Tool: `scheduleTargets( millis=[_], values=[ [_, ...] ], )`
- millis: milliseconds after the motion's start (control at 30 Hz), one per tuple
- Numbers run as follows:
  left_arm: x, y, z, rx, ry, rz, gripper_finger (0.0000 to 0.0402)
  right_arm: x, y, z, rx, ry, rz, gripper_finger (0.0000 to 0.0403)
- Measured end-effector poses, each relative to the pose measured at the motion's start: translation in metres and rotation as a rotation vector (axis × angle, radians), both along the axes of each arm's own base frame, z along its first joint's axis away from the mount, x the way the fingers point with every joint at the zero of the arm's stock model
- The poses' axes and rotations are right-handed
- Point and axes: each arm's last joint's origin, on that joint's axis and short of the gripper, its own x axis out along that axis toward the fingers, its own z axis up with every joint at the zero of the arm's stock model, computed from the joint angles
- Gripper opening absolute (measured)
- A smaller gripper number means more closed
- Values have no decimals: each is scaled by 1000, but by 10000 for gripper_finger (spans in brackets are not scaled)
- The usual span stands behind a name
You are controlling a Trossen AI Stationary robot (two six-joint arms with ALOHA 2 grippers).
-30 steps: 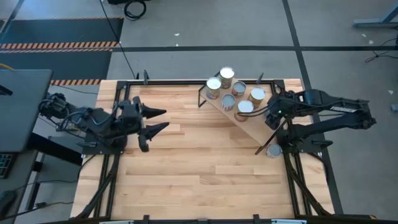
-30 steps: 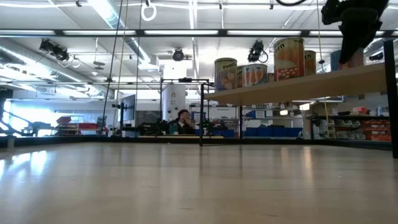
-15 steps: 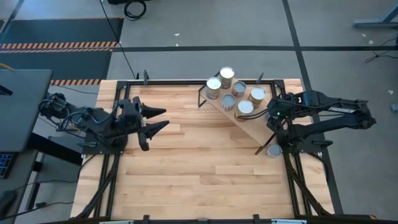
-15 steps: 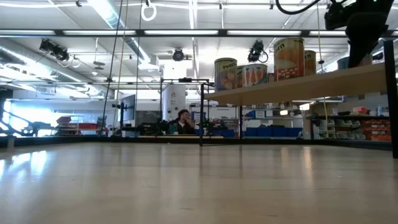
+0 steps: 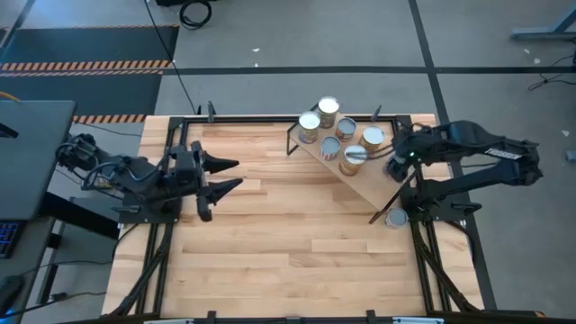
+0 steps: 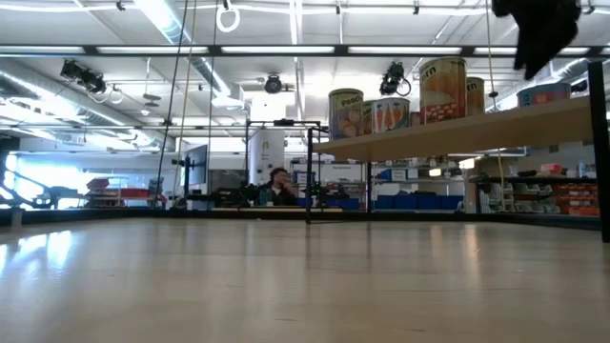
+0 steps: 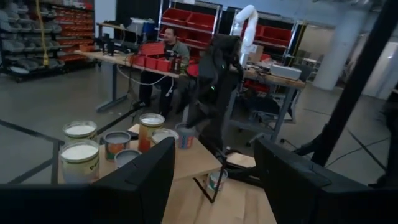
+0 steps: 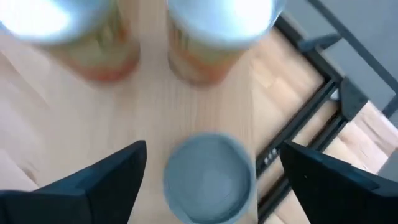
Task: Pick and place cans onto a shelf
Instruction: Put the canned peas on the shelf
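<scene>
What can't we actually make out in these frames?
- Right gripper, high view: its own dark arm hides the fingertips over the shelf; in the low view the picture's top edge cuts it off.
- Cans, right wrist view: motion blur, labels unreadable.
- Can on the table by the shelf's leg, high view: too small to read.
- Left gripper: clear, open, idle at the left side.

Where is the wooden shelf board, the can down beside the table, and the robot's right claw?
Light-wood shelf board [image 5: 369,183]: high view, bare plank.
Silver-topped can beside the table edge [image 5: 395,218]: high view, its top.
Right gripper [image 8: 208,165]: right wrist view, midway between its dark fingertips.
</scene>
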Motion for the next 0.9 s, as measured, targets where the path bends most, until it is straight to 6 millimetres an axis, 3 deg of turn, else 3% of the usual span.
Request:
scheduleTargets(
  millis=[233,400,500,667,767,900],
  values=[
    [-10,-13,2,-7,-10,-85,227,12,9,56,20,-426,21,372],
    [-18,-29,-2,20,34,-209,227,43,39,68,183,-573,175,358],
    [-23,-35,-6,9,62,-246,227,59,68,61,399,-530,250,348],
    [-27,-39,-13,2,117,-272,227,59,122,47,640,-379,251,331],
    [-28,-40,-17,10,159,-271,227,48,149,35,656,-265,197,321],
    [-29,-38,-24,21,215,-262,227,31,172,12,515,-39,164,306]
  ],
)
